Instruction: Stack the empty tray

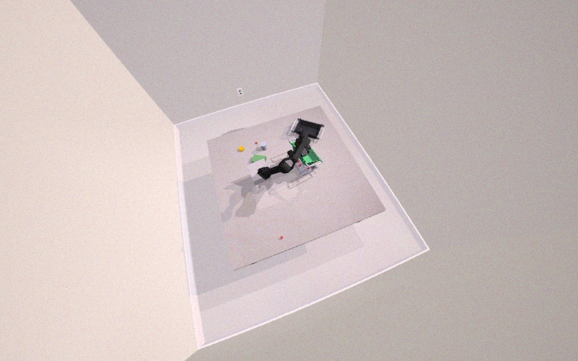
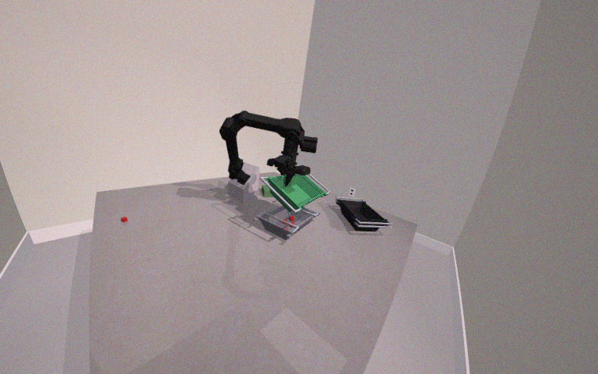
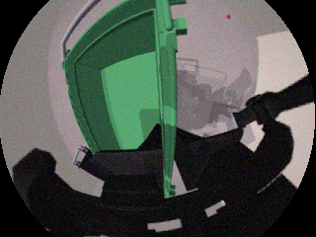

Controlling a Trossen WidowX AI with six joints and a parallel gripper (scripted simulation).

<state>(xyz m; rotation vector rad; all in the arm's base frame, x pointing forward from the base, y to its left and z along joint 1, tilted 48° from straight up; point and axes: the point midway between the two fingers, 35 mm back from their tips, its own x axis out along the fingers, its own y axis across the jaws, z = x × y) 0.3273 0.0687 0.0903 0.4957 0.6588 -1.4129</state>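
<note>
Grey bench roomy in front | my jaws clamp green plastic tray's rim, tilted above clear loaded tray | black tray well apart

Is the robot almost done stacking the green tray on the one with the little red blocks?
Partway. In hand: the gripper is shut on the green tray's rim, holding it tilted in the air above the clear tray of red blocks. Whether both bars are swung in is too small to tell. Left: level it, set it on the bars, let go.
</note>
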